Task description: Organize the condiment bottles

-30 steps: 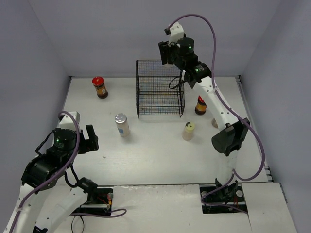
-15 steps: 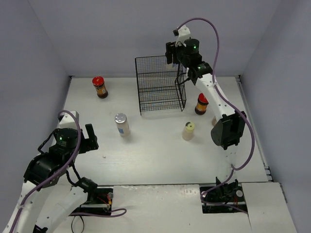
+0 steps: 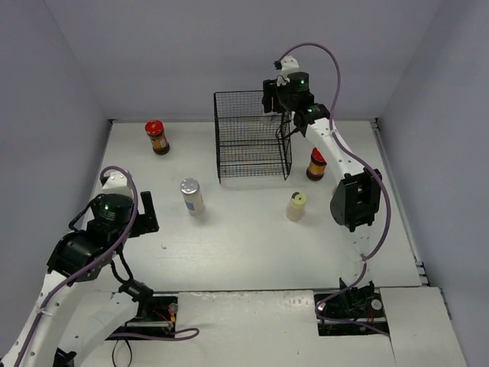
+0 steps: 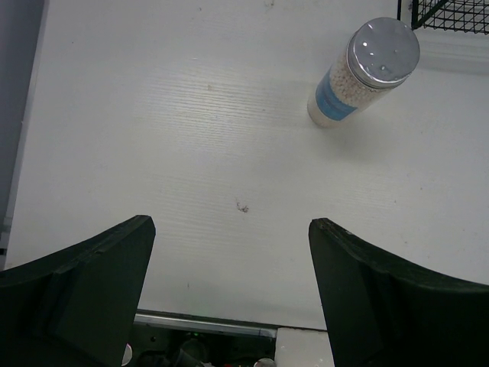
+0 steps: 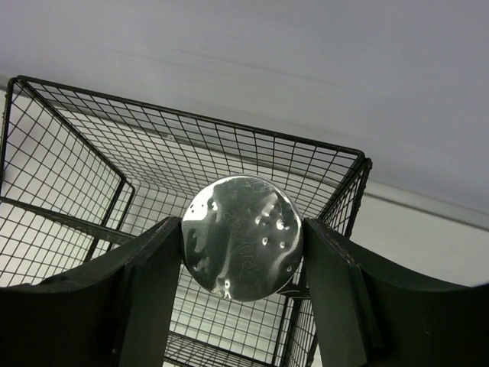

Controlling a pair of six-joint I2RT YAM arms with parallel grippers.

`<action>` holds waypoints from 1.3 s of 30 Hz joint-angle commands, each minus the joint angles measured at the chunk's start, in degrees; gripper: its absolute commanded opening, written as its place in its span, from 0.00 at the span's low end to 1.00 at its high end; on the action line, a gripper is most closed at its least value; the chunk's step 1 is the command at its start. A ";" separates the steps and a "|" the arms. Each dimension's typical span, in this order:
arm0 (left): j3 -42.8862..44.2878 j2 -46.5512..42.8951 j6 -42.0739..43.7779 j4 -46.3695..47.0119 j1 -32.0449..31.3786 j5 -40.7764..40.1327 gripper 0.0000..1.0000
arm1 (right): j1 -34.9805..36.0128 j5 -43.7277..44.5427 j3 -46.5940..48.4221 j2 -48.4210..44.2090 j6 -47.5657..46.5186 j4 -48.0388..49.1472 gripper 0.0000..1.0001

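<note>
My right gripper (image 5: 243, 252) is shut on a silver-capped bottle (image 5: 243, 237), which hangs above the black wire mesh basket (image 5: 76, 168) near its right rear corner. In the top view that gripper (image 3: 270, 99) is over the basket (image 3: 252, 136). Another silver-capped bottle (image 3: 192, 196) with a blue label stands left of centre. It also shows in the left wrist view (image 4: 365, 73), ahead and to the right of my open, empty left gripper (image 4: 231, 290). Red-lidded jars stand at far left (image 3: 157, 138) and right of the basket (image 3: 315, 165). A yellow-green-capped bottle (image 3: 296, 206) stands near the middle.
The right arm's elbow (image 3: 353, 200) hangs over the table's right side and hides what lies behind it. Grey walls close the table on three sides. A basket corner (image 4: 451, 15) shows at the top right of the left wrist view.
The right arm has carried its bottle a little right and lower over the basket's rear right corner. The left arm has edged forward towards the standing silver-capped bottle.
</note>
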 commanded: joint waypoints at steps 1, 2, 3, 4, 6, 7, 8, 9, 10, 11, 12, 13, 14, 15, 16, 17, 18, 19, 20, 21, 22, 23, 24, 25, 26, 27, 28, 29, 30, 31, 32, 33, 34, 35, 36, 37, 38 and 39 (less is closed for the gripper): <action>1.26 1.23 0.67 3.08 -0.17 -1.17 0.83 | -0.19 -1.10 2.94 -3.23 3.17 0.27 0.00; 1.17 1.40 0.76 3.17 -0.17 -1.17 0.83 | -0.19 -1.18 2.23 -3.93 3.35 -0.17 0.00; 1.17 1.58 0.85 3.52 -0.17 -1.00 0.83 | -0.19 -1.18 1.97 -4.19 3.53 -0.87 0.00; 1.08 1.75 0.94 3.78 -0.17 -0.99 0.83 | -0.28 -1.27 1.79 -4.37 3.35 -1.05 0.00; 1.00 2.37 1.02 4.31 -0.17 -0.65 0.83 | -0.28 -1.27 1.87 -3.94 2.91 -1.40 0.00; 1.00 2.55 1.11 4.49 -0.17 -0.47 0.83 | -0.28 -1.19 2.05 -3.58 2.48 -1.49 0.00; 1.00 2.81 1.20 4.75 -0.17 -0.29 0.83 | -0.28 -1.01 2.31 -2.89 2.39 -1.58 0.00; 1.00 3.25 1.29 5.01 -0.17 -0.03 0.83 | -0.28 -0.92 3.10 -2.36 2.38 -1.58 0.00; 1.00 3.51 1.46 5.19 -0.17 0.15 0.83 | -0.37 -0.92 3.45 -1.92 2.38 -1.67 0.00; 1.08 4.04 1.55 5.28 -0.17 0.15 0.83 | -0.37 -0.75 3.89 -0.78 2.65 -1.41 0.00; 1.17 4.22 1.64 5.37 -0.17 0.32 0.83 | -0.37 -0.48 4.33 -0.16 2.82 -1.23 0.00; 1.17 4.39 1.64 5.37 -0.17 0.32 0.83 | -0.37 -0.13 4.51 0.80 3.09 -0.88 0.01; 1.26 4.74 1.64 5.28 -0.17 0.41 0.83 | -0.37 0.65 4.69 1.25 3.52 -0.18 0.04; 1.26 4.83 1.64 5.37 -0.17 0.41 0.83 | -0.37 1.10 4.69 1.86 3.70 0.09 0.04; 1.26 4.83 1.64 5.19 -0.17 0.50 0.83 | -0.37 1.71 5.21 2.91 3.96 0.17 0.04; 1.17 5.01 1.55 5.28 -0.17 0.59 0.83 | -0.37 2.15 5.39 3.44 4.58 0.44 0.04; 1.08 5.01 1.55 5.11 -0.17 0.59 0.83 | -0.37 3.20 5.74 3.89 4.93 0.53 0.04; 1.08 5.10 1.46 5.10 -0.17 0.67 0.83 | -0.37 3.73 6.35 4.93 5.28 0.70 0.04; 1.00 5.27 1.55 4.93 -0.17 0.76 0.83 | -0.37 4.35 6.53 5.38 6.07 0.88 0.05; 1.00 5.36 1.38 4.84 -0.17 0.76 0.83 | -0.37 5.31 6.80 6.17 6.42 0.97 0.05; 0.91 5.45 1.38 4.75 -0.17 0.76 0.83 | -0.37 5.75 6.97 6.44 6.78 0.97 0.06; 1.00 5.71 1.29 4.58 -0.17 0.76 0.83 | -0.37 5.76 7.06 6.53 7.21 1.23 0.10; 1.00 5.80 1.29 4.66 -0.17 0.76 0.83 | -0.37 7.67 6.89 6.70 7.83 1.40 0.14; 1.00 5.89 1.11 4.58 -0.17 0.85 0.83 | -0.37 8.65 6.80 6.88 8.10 1.49 0.18; 1.08 6.24 1.11 4.58 -0.17 0.94 0.83 | -0.37 9.01 6.71 6.96 8.36 1.49 0.27; 1.08 6.33 1.03 4.58 -0.17 0.94 0.83 | -0.37 9.01 6.62 6.97 8.54 1.49 0.33; 1.08 6.41 1.11 4.66 -0.17 0.94 0.83 | -0.37 9.01 6.62 7.14 8.71 1.49 0.43; 1.08 6.68 1.03 4.84 -0.17 1.03 0.83 | -0.37 9.01 6.45 7.05 8.80 1.49 0.46; 1.08 6.85 1.02 4.84 -0.17 1.03 0.83 | -0.37 9.01 6.36 6.97 8.97 1.49 0.50; 1.08 7.03 1.11 4.84 -0.17 1.11 0.83 | -0.37 9.18 6.18 6.97 8.98 1.49 0.58; 1.08 7.20 1.03 5.01 -0.17 1.11 0.83 | -0.37 9.27 6.18 6.88 8.98 1.49 0.61; 1.08 7.47 1.11 5.10 -0.17 1.20 0.83 | -0.46 9.19 5.92 6.79 9.06 1.49 0.64; 1.08 7.56 1.11 5.19 -0.17 1.29 0.83 | -0.37 9.19 5.83 6.62 8.98 1.49 0.69; 1.08 7.82 1.03 5.45 -0.17 1.38 0.83 | -0.37 9.19 5.57 6.44 8.98 1.49 0.70; 1.08 7.99 1.11 5.54 -0.17 1.47 0.83 | -0.37 9.19 5.22 6.09 8.98 1.49 0.73; 1.08 8.08 1.20 5.63 -0.17 1.55 0.83 | -0.37 9.19 5.04 6.00 8.98 1.49 0.79; 1.08 8.35 1.11 5.81 -0.17 1.73 0.83 | -0.37 9.19 4.87 5.82 8.89 3.06 0.81; 1.08 8.43 1.20 5.89 -0.17 1.73 0.83 | -0.37 9.19 4.95 5.74 8.98 2.99 0.83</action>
